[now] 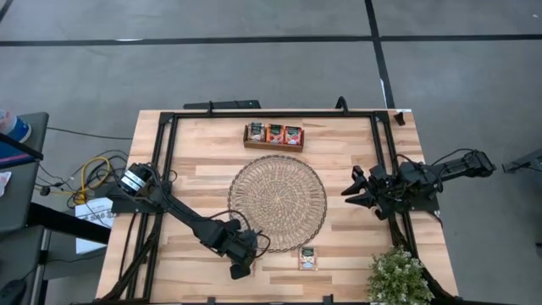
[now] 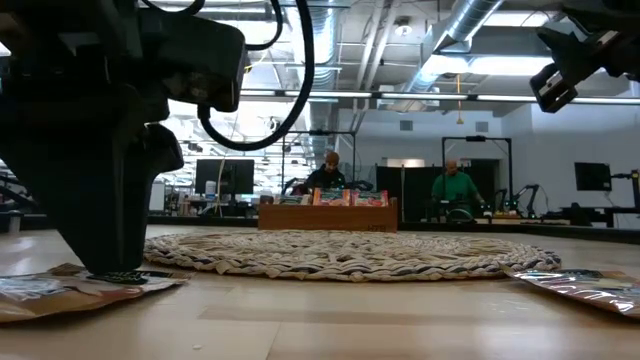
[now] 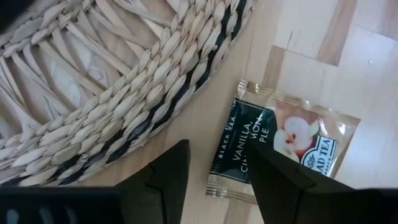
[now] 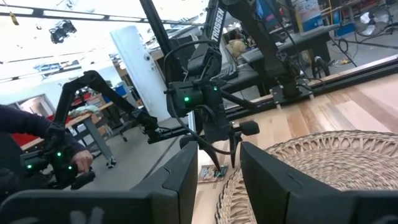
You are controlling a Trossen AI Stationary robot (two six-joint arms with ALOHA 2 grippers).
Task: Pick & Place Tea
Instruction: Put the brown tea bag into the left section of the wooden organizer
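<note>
A pale beige tea sachet (image 3: pixel 311 140) with a dark green top lies flat on the table at the woven mat's near edge. In the high view my left gripper (image 1: pixel 240 269) hides it. That gripper (image 3: pixel 217 155) is open and points down, its fingers to either side of the sachet's green end. A second sachet (image 1: pixel 308 258) lies flat just to its right. More sachets, some red-orange, stand in the wooden tray (image 1: pixel 273 135) at the far side. My right gripper (image 1: pixel 349 193) hovers open off the mat's right edge. My left gripper comes at the sachet from above, pointing down. One fingertip (image 2: pixel 120 276) looks set on the sachet's upper face (image 2: pixel 55 290) beside its green end (image 3: pixel 239 140); the other finger (image 3: pixel 168 180) stands past the sachet's edge. The sachet lies flat on the table.
The round woven mat (image 1: pixel 278 202) fills the table's middle. A potted plant (image 1: pixel 398 275) stands at the near right corner. A black frame (image 1: pixel 169 169) runs along the left, far and right edges. People (image 2: pixel 330 172) are in the room behind.
</note>
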